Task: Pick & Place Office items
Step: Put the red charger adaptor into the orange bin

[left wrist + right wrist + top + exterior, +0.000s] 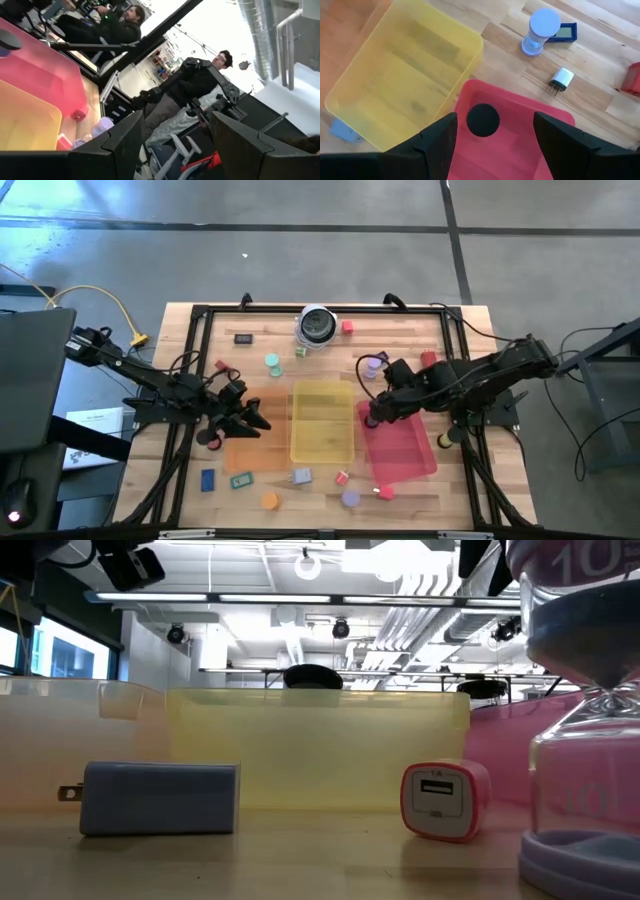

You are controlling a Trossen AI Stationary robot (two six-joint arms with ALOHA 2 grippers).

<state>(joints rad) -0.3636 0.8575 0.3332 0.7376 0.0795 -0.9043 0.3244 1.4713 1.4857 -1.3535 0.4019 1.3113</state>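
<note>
A: Item in hand's reach — the black-capped sand timer. Where does it sit?

B: Upright on the floor of the red tray (520,145), near the tray's corner that meets the yellow tray (405,70). In the right wrist view it lies between the right gripper (492,135)'s two fingers, which stand spread with nothing between them. Its long axis points straight up.

A: Why is the gripper there?

B: My reading: it hangs over the tray because that is a drop spot for the timer — either just freed or about to be taken; I cannot tell which.

A: Left arm?

B: The left gripper (250,418) is over the orange tray (262,448), at about 9 o'clock from the yellow tray in the high view. Fingers parted, empty; its camera looks out level into the room, where people sit.

A: Loose items?

B: A white plug adapter (562,79) on the wood, prongs toward the red tray, long axis running toward it. A lilac sand timer (540,30) stands upright beside a blue block (565,31).
</note>
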